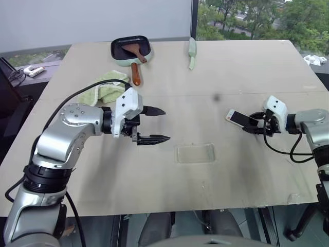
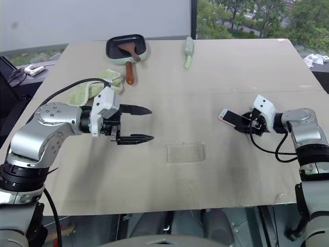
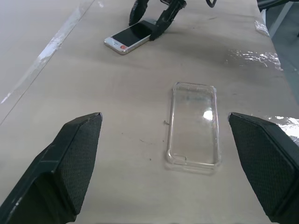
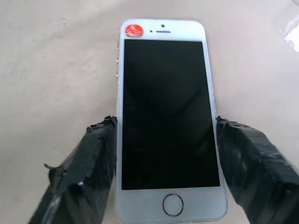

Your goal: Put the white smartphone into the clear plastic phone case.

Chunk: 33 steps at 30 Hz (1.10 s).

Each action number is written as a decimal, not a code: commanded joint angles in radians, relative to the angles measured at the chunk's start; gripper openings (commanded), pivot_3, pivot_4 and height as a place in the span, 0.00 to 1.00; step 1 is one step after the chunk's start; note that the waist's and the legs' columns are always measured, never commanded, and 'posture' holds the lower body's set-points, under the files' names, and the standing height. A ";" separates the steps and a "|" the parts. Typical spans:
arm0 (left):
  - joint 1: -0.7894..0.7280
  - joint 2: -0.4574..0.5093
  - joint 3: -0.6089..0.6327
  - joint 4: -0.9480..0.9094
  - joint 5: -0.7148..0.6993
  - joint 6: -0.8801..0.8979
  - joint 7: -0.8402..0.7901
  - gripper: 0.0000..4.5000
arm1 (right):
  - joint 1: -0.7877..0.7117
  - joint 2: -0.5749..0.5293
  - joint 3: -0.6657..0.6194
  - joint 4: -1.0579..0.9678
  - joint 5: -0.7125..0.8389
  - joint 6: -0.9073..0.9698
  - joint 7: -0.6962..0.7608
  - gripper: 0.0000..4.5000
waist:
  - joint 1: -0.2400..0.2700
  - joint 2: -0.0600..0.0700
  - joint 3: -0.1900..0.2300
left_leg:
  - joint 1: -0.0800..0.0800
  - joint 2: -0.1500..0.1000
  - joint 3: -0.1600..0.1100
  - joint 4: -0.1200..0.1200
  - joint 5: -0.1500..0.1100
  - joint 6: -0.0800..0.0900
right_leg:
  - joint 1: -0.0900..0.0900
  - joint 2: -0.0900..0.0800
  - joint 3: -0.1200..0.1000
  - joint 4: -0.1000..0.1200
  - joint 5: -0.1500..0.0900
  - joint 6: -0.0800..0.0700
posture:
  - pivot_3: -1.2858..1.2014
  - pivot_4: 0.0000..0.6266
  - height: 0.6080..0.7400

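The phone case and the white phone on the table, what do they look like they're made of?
The clear plastic phone case looks like thin glossy transparent plastic: the table shows through it and a highlight glints on it. The white smartphone seems to have a smooth glass front, black and reflective, with white bezels; its edge looks metallic, though that's less certain.

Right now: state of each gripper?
Left gripper: open, empty, hovering over the table.
Right gripper: fingers straddle the white smartphone at both long edges; whether they are clamped on it cannot be told.
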 commanded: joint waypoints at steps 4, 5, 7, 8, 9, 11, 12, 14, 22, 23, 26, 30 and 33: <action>-0.014 0.008 0.025 -0.024 -0.010 -0.004 0.002 1.00 | 0.034 -0.015 0.004 -0.001 -0.021 0.022 -0.006 0.62 | 0.001 0.000 0.000 | 0.000 0.000 -0.001 0.000 0.000 0.000 | 0.001 0.000 -0.001 0.000 0.000 0.000 | 0.52 0.24 1.00; -0.014 0.007 0.024 -0.022 -0.009 -0.005 0.002 1.00 | 0.035 -0.014 0.001 -0.008 -0.017 0.020 -0.005 0.62 | 0.001 0.000 0.000 | 0.000 0.000 -0.001 0.000 0.000 0.000 | 0.001 0.000 -0.001 0.000 0.000 0.000 | 0.52 0.24 1.00; -0.013 0.007 0.024 -0.018 -0.007 -0.007 0.002 1.00 | 0.032 -0.008 -0.010 -0.023 -0.007 0.012 -0.009 0.62 | 0.001 0.000 0.000 | 0.000 0.000 -0.001 0.000 0.000 0.000 | 0.001 0.000 0.000 0.000 0.000 0.000 | 0.52 0.24 1.00; -0.013 0.006 0.024 -0.016 -0.006 -0.009 0.002 1.00 | 0.032 -0.006 -0.014 -0.035 0.000 0.014 -0.006 0.62 | 0.001 0.000 0.000 | 0.000 0.000 -0.001 0.000 0.000 0.000 | 0.001 0.000 -0.001 0.000 0.000 0.000 | 0.52 0.24 1.00; -0.012 0.006 0.025 -0.014 -0.005 -0.010 0.002 1.00 | 0.036 -0.006 -0.018 -0.058 0.011 0.020 0.006 0.62 | 0.001 0.000 0.000 | 0.000 0.000 -0.001 0.000 0.000 0.000 | 0.001 0.000 0.000 0.000 0.000 0.000 | 0.52 0.24 1.00; -0.012 0.006 0.026 -0.008 -0.003 -0.014 0.002 1.00 | 0.041 -0.003 -0.025 -0.102 0.030 0.031 0.015 0.62 | 0.000 0.000 0.000 | 0.000 0.000 -0.001 0.000 0.000 0.000 | 0.000 0.000 0.000 0.000 0.000 0.000 | 0.52 0.24 1.00; -0.012 0.005 0.026 -0.006 -0.002 -0.016 0.002 1.00 | 0.045 -0.001 -0.028 -0.124 0.039 0.035 0.019 0.62 | 0.000 0.000 0.000 | 0.000 0.000 -0.001 0.000 0.000 0.000 | 0.000 0.000 0.000 0.000 0.000 0.000 | 0.52 0.24 1.00; -0.014 0.005 0.027 -0.001 -0.001 -0.019 0.002 1.00 | 0.052 0.002 -0.033 -0.164 0.049 0.035 0.017 0.62 | -0.001 0.000 0.000 | 0.000 0.000 0.000 0.000 0.000 0.000 | -0.001 0.000 0.000 0.000 0.000 0.000 | 0.52 0.24 1.00; -0.021 -0.002 0.023 0.008 -0.001 -0.026 0.006 1.00 | 0.081 0.003 -0.038 -0.402 0.108 0.120 0.017 0.62 | -0.004 0.002 0.001 | -0.001 0.001 0.000 -0.001 0.000 0.000 | -0.002 0.000 0.000 0.000 0.000 0.000 | 0.52 0.24 1.00; -0.022 -0.003 0.022 0.009 -0.002 -0.026 0.006 1.00 | 0.085 0.002 -0.033 -0.433 0.112 0.128 0.017 0.62 | -0.003 0.002 0.001 | -0.001 0.001 0.000 -0.001 0.000 0.000 | -0.002 0.000 0.000 0.000 0.000 0.000 | 0.52 0.24 1.00; -0.028 -0.013 0.018 0.015 -0.001 -0.025 0.014 1.00 | 0.099 0.002 -0.010 -0.541 0.123 0.157 0.027 0.62 | -0.001 0.002 0.001 | -0.001 0.000 0.000 -0.001 0.000 0.000 | -0.002 0.000 0.000 0.000 0.000 0.000 | 0.52 0.24 1.00; -0.027 -0.023 0.015 0.026 -0.005 -0.013 0.020 1.00 | 0.120 0.002 0.035 -0.670 0.117 0.195 0.035 0.62 | 0.000 0.002 0.001 | -0.002 0.000 0.000 -0.001 0.000 0.000 | -0.002 0.000 0.000 0.000 0.000 0.000 | 0.52 0.24 1.00; -0.030 -0.043 0.015 0.049 0.001 -0.019 0.038 1.00 | 0.136 0.004 0.076 -0.742 0.109 0.221 0.033 0.62 | 0.001 0.002 0.001 | -0.002 0.000 -0.001 -0.001 0.000 0.000 | -0.002 0.000 0.000 0.000 0.000 0.000 | 0.52 0.24 1.00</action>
